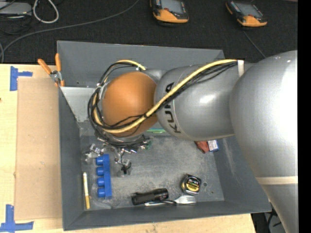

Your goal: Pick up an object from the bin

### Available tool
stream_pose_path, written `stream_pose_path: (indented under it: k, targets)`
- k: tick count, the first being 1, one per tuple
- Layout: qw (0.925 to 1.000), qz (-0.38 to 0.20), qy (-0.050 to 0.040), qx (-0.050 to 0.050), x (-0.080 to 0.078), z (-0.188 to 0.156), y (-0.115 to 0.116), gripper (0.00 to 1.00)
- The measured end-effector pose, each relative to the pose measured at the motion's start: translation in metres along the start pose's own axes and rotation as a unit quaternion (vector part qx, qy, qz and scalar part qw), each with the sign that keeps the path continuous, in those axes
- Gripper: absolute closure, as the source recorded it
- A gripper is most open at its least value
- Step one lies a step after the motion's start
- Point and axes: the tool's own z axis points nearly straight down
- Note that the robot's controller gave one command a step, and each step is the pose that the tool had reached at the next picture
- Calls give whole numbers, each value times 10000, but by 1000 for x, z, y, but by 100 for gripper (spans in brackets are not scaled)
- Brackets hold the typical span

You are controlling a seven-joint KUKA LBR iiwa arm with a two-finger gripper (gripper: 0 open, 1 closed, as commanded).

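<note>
My gripper point(124, 162) hangs low over the bin's left half, below the orange cover, which hides most of it. Just left of it lies a blue plastic block point(103, 176) with a row of round pegs, set lengthwise toward the bin's front. A small silvery metal piece point(92, 154) sits at the block's far end, beside the gripper. I see nothing held in the gripper.
A pale yellow stick point(85, 191) lies along the left wall. Near the front wall are a black cylinder point(149, 196), a metal fork point(181, 200) and a yellow-black tape measure point(191, 184). A red and blue thing point(207, 145) peeks out under the arm on the right.
</note>
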Motion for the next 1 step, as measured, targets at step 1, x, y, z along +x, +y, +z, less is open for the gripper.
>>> stream_pose_path:
  k: [1]
  targets:
    - [9913, -1317, -11, 9, -19, 35, 2, 0]
